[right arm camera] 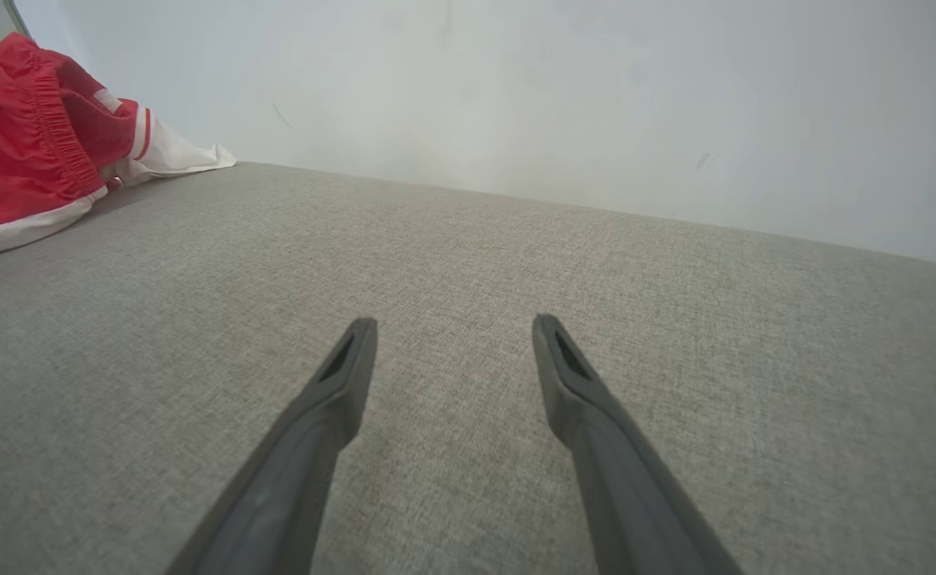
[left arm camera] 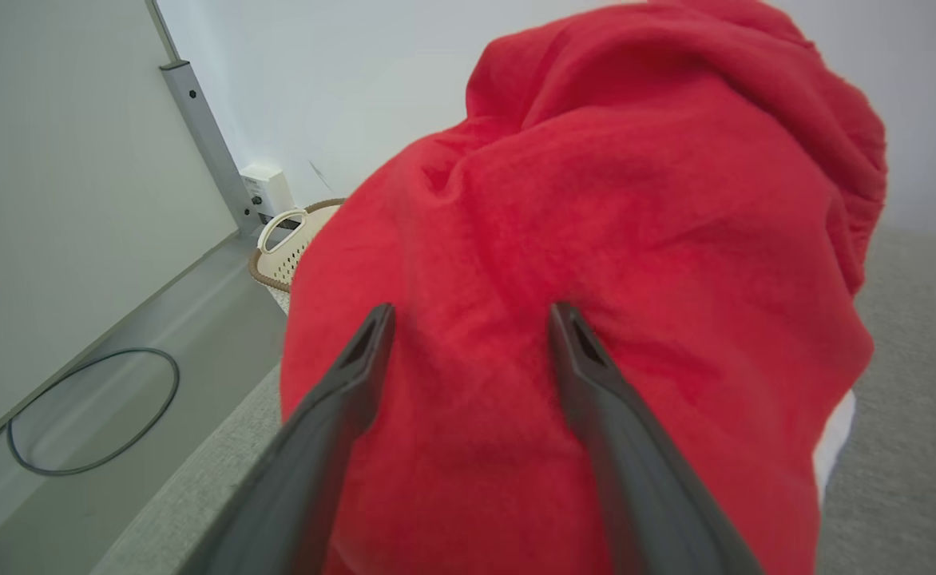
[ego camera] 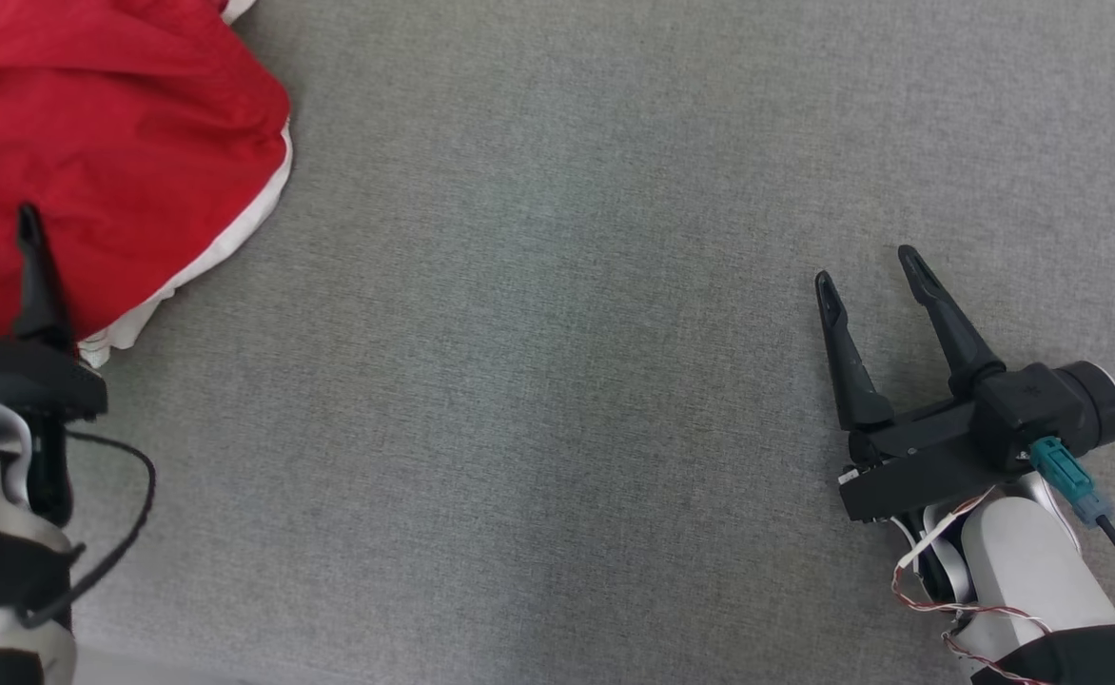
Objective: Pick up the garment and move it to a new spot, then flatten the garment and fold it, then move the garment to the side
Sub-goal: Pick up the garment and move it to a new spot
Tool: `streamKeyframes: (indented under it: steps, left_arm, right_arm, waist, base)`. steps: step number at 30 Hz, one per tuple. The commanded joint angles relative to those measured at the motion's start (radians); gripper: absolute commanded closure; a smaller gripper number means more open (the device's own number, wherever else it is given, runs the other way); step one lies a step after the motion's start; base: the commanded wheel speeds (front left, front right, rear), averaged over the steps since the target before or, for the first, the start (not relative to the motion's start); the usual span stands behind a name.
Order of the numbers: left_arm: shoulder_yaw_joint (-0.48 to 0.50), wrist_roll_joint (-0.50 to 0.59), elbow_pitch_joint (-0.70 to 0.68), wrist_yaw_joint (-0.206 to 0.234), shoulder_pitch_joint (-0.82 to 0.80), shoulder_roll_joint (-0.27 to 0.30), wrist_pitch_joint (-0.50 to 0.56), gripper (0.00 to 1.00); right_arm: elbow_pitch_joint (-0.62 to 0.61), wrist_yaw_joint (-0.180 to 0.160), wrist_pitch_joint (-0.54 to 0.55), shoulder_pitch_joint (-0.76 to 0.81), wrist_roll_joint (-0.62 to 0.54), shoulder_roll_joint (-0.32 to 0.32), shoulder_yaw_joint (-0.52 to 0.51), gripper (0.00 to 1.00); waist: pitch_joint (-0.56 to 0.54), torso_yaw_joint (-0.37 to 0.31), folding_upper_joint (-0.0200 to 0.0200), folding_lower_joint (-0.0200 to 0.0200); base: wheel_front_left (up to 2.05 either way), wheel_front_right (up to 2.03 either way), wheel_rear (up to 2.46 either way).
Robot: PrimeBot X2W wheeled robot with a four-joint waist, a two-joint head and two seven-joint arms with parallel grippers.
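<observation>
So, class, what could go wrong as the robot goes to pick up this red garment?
1. The garment lies bunched, so the open left hand may pinch several layers at once.
2. It sits near the edge of the grey surface; a nudge might push it off.

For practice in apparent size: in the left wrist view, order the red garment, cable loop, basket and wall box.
1. red garment, though nearest the camera
2. cable loop
3. basket, partly hidden behind the garment
4. wall box
</observation>
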Motion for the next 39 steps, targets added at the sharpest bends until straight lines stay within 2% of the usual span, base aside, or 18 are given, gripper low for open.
streamKeyframes:
  steps: [1,2,4,10,23,29,39]
  left_arm:
    - [0.001,0.005,0.005,0.004,-0.018,0.011,-0.003,0.00]
    - [0.002,0.007,0.011,0.003,-0.025,0.016,-0.004,0.00]
    - [-0.002,0.012,0.006,0.000,-0.031,0.011,-0.003,1.00]
    - [-0.001,0.028,-0.029,-0.004,-0.022,0.014,-0.004,1.00]
    - [-0.062,0.076,-0.272,-0.025,-0.057,0.039,-0.004,1.00]
    - [-0.152,0.038,-0.341,-0.034,-0.116,0.043,-0.004,1.00]
    - [-0.390,-0.070,-0.450,-0.037,-0.181,0.045,0.048,1.00]
  right_arm:
    - [0.009,0.000,0.000,0.009,-0.013,-0.001,-0.006,0.00]
    - [0.010,0.000,0.000,0.011,-0.012,0.000,-0.010,0.00]
    - [0.011,0.000,0.000,0.018,-0.013,0.003,-0.019,0.00]
    - [0.011,0.000,0.000,0.033,-0.013,0.018,-0.035,0.00]
    - [0.017,0.000,-0.001,0.052,0.012,0.066,-0.049,0.00]
    - [0.023,0.000,-0.001,0.084,0.027,0.098,-0.064,0.00]
    - [0.029,0.000,-0.001,0.132,0.045,0.150,-0.070,0.00]
  waist:
    - [0.013,-0.011,-0.0002,-0.0001]
    - [0.016,-0.013,-0.0002,-0.0001]
    - [0.019,-0.014,-0.0002,-0.0001]
    - [0.008,-0.012,-0.0002,-0.0001]
    - [-0.098,-0.024,-0.0002,-0.0001]
    - [-0.160,-0.054,-0.0002,-0.0001]
    - [-0.224,-0.157,-0.0002,-0.0001]
  base:
    - [0.00,0.00,0.00]
    - [0.00,0.00,0.00]
    - [0.00,0.00,0.00]
    - [0.00,0.00,0.00]
    - [0.00,0.00,0.00]
    - [0.00,0.00,0.00]
    - [0.00,0.00,0.00]
